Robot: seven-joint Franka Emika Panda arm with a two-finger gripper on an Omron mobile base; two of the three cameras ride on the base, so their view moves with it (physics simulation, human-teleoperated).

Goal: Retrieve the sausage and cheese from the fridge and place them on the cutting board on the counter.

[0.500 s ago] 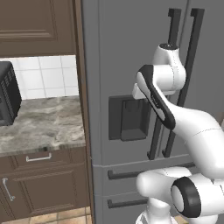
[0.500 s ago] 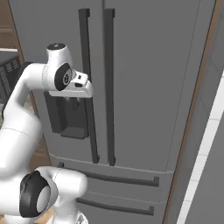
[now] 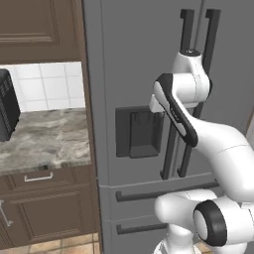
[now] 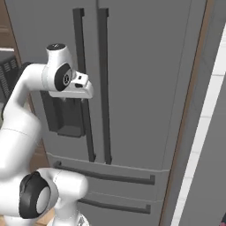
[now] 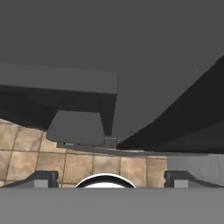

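My fingers (image 5: 43, 178): stood wide apart, holding nothing
My gripper (image 5: 111, 180): pointed down along the fridge (image 4: 145, 88) front, toward the tiled floor (image 5: 78, 164)
Fridge doors: both shut, dark bar handles (image 4: 103, 84) just beside my hand
Dispenser recess (image 3: 135, 131): left door, beside my wrist
Counter (image 3: 44, 139): left of the fridge, marbled, over brown drawers (image 3: 39, 177)

Tall grey fridge (image 3: 139, 74), doors shut, beside marbled counter (image 3: 44, 139).
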